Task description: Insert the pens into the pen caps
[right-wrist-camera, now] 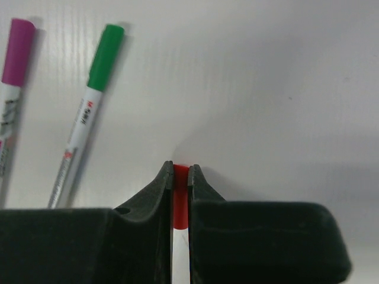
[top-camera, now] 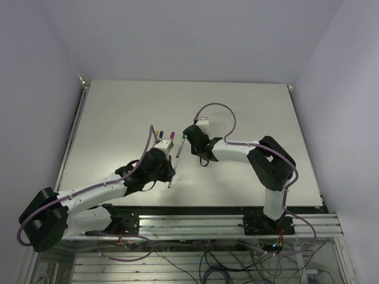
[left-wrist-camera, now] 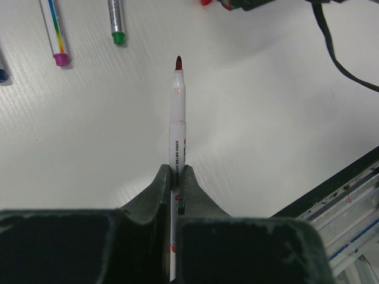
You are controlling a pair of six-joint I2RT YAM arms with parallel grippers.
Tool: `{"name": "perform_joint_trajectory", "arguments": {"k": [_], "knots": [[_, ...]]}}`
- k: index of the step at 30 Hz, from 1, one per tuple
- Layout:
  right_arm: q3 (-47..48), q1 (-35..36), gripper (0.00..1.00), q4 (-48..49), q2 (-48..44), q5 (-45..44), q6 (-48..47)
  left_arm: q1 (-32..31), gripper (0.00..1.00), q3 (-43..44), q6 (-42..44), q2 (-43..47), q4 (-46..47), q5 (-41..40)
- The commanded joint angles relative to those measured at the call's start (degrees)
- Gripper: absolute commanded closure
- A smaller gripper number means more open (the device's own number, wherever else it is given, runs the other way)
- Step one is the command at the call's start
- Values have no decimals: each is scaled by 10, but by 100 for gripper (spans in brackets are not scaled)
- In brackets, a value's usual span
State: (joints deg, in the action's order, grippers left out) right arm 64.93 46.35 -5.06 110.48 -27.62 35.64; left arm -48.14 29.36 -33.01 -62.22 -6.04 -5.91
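Left tool (left-wrist-camera: 176, 173) grips pen (left-wrist-camera: 177, 109) — red-tipped, uncapped.

The red-tipped pen (left-wrist-camera: 177, 118) is hidden below by the left gripper (left-wrist-camera: 176, 173). The pink-tipped pen (left-wrist-camera: 55, 32) and green-tipped pen (left-wrist-camera: 116, 21), upper left, are cut off by the top edge. The red cap (right-wrist-camera: 180, 198) is mostly covered by the right gripper (right-wrist-camera: 180, 173).

Mid-desk (top-camera: 249, 112), the left hand (left-wrist-camera: 177, 174) holds a pen (left-wrist-camera: 177, 106) pointing far, toward a cap (right-wrist-camera: 180, 173) gripped in the right hand (right-wrist-camera: 180, 177). Other pens (left-wrist-camera: 56, 29) lie side by side just left.
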Motion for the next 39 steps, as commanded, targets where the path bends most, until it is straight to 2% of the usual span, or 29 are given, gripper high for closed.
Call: {"name": "perform_joint_trajectory", "arguments": {"k": [1, 4, 9, 18, 22, 29, 39], "knots": [[-36, -6, 100, -5, -73, -7, -19, 4, 93, 11, 0, -1, 41, 27], [-71, -15, 100, 41, -141, 4, -26, 5, 93, 23, 4, -12, 63, 42], [-185, -27, 100, 158, -278, 49, -34, 5, 93, 44, 9, -35, 121, 83], [-328, -29, 100, 340, -481, 98, -61, -1, 93, 42, -6, -60, 306, 168], [-382, -29, 100, 449, -544, 126, -70, -25, 93, 64, 17, -70, 350, 178], [-438, -29, 100, 602, -612, 159, -89, -45, 93, 98, 16, -86, 381, 187], [-464, -29, 100, 672, -614, 148, -90, -47, 93, 92, 7, -70, 397, 194]]}}
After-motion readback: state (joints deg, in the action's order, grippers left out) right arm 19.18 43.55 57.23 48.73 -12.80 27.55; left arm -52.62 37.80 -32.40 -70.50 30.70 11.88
